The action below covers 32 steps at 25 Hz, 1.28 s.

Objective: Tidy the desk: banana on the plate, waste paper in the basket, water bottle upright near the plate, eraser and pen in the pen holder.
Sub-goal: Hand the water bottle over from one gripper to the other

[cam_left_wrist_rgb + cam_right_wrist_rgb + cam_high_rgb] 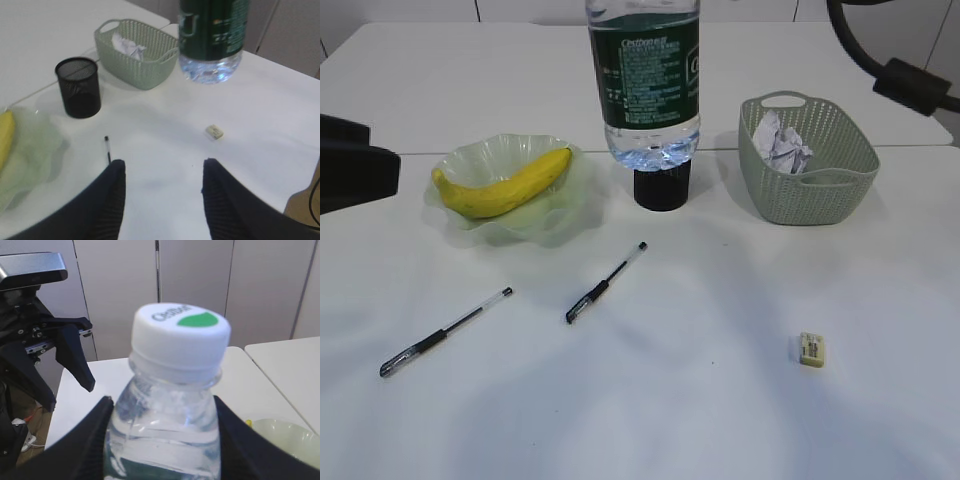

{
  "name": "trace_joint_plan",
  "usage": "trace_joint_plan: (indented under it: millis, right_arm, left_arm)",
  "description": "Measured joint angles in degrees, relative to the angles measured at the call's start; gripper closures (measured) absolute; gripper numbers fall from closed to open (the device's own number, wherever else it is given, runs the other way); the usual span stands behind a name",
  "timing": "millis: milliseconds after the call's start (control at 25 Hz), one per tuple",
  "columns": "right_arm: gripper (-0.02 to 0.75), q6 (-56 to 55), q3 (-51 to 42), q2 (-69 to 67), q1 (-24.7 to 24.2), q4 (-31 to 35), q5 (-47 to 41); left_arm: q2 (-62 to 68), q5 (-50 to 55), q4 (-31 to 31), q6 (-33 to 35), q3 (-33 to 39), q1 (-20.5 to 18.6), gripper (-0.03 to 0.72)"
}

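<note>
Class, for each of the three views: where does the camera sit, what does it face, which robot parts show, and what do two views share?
Exterior view: slanted down across the table at banana, plate and two pens; arm parts at the edges.
Left wrist view: behind the open left end effector, facing pen holder, basket, eraser.
Right wrist view: right end effector gripping the water bottle; opposite arm behind.
Shared: the bottle, in all three.

One banana (505, 185), one plate (552, 222), one water bottle (644, 75), two pens (445, 332) (607, 282), one eraser (811, 349), one basket (840, 185), one pen holder (662, 187), one paper wad (780, 138).

Water bottle (644, 80) top cropped off
</note>
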State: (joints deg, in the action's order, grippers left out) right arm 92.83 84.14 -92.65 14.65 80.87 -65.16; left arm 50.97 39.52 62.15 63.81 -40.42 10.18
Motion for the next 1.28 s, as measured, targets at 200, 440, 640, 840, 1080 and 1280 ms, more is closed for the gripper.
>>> trace_joint_plan:
  millis: [200,440,640,840,1080,1280]
  right_arm:
    - [0.36,0.4,0.0,0.0,1.07,1.29,0.0]
    - [0.362,1.61,0.0,0.0,2.22,3.69,0.0]
    - [0.362,2.49,0.0,0.0,4.47,4.24,0.0]
    - [0.362,2.76,0.0,0.0,6.18,4.88,0.51]
    - [0.362,3.33,0.0,0.0,7.72,5.36,1.26]
    - [0.362,3.8,0.0,0.0,9.04,5.72,2.71]
  left_arm:
    - [1.31,2.73,11.24,16.69,0.0,0.0,0.295]
    - [4.7,5.92,16.3,23.41,0.0,0.0,0.272]
    - [7.71,7.68,20.78,27.96,0.0,0.0,0.174]
    - [9.44,7.8,24.21,30.81,0.0,0.0,0.125]
    - [10.01,8.98,29.33,34.8,0.0,0.0,0.121]
    - [10.55,10.57,33.71,37.57,0.0,0.0,0.12]
